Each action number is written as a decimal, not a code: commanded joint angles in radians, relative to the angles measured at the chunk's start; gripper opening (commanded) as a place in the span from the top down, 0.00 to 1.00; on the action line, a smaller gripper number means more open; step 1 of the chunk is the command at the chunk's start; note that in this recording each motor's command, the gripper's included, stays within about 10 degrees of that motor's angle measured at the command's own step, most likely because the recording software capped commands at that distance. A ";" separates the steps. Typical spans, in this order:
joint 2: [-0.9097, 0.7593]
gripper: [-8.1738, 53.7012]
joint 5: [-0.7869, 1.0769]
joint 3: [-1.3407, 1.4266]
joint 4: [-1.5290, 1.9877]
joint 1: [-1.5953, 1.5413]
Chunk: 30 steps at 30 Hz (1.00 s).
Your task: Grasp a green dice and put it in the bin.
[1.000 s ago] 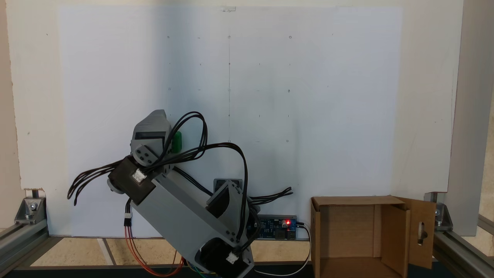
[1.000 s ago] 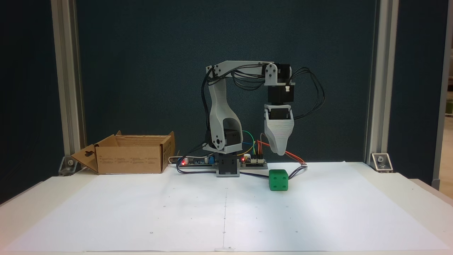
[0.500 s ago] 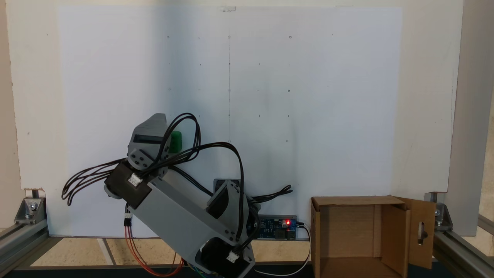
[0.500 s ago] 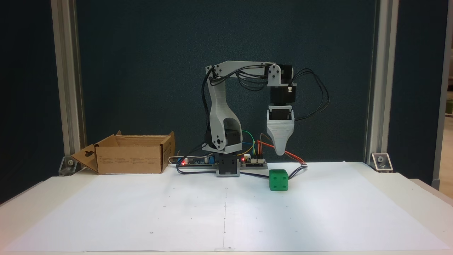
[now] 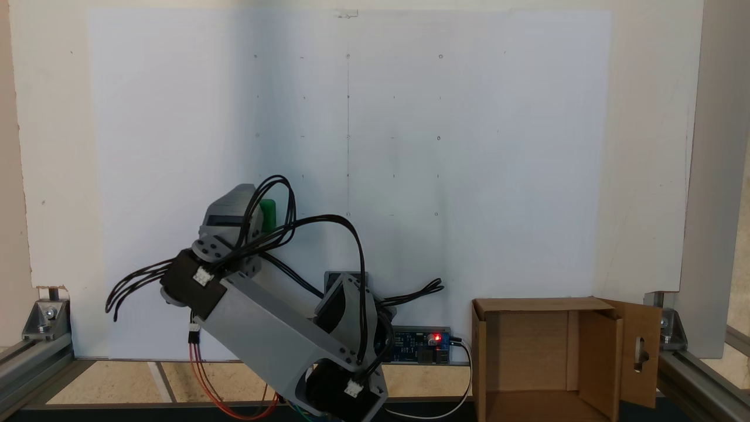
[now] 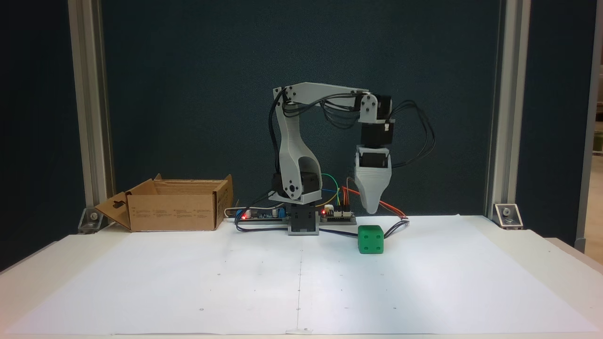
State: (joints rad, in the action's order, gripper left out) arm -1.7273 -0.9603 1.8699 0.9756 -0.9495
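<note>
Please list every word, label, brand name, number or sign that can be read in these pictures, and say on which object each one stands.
No text can be read.
Cardboard box: small dark print along its front, too small to read.
Green dice: pips only, four on the front face; no digits.
White paper sheet: only small dots and a thin line.

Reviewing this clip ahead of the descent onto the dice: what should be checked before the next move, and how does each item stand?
1. Green dice resting flat on the white paper: ok.
2. Pincer above the dice, apart from it: ok.
3. Pincer centred over the dice front to back: cannot tell; the arm hides most of the dice in a fixed view.
4. Jaws open wide enough: cannot tell, one tip shows.
5. Cables beside the dice clear of it: cannot tell.
6. Bin open on top: ok.
</note>
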 commanded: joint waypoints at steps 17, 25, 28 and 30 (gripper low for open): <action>0.020 0.18 -0.072 0.087 -0.152 0.005; 0.020 0.18 -0.072 0.095 -0.164 0.011; 0.020 0.18 -0.072 0.101 -0.176 0.011; 0.020 0.18 -0.072 0.101 -0.178 0.011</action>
State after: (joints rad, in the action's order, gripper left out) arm -1.7012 -0.9603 1.9911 0.8023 -0.9388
